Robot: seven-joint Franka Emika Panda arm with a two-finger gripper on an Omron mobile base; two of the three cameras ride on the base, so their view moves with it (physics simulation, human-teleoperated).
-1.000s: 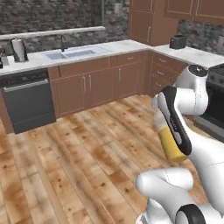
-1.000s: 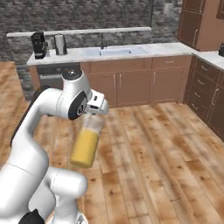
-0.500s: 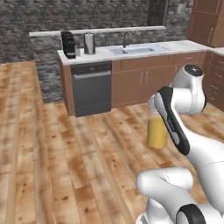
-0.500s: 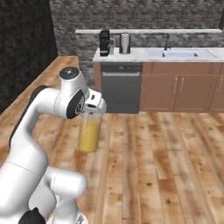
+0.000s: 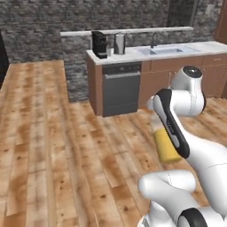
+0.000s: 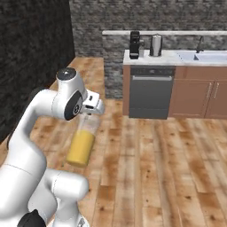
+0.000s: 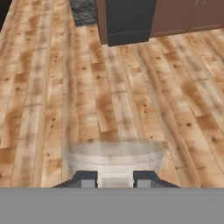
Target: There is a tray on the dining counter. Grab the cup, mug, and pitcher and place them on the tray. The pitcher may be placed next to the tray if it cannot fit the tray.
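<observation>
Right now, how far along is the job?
Done: the pitcher is picked up; the gripper is shut on its handle and holds it above the wooden floor. In hand: carrying it. Left: setting it on or beside the tray. Cup and mug status can't be told.

The pitcher (image 6: pixel 82 145) hangs from my gripper (image 7: pixel 114 178) above the wooden floor (image 5: pixel 66 155). Ahead stands a counter (image 6: pixel 177 56), a dishwasher (image 6: pixel 149 93) beneath it, a coffee machine (image 6: pixel 135 44) on top.
</observation>
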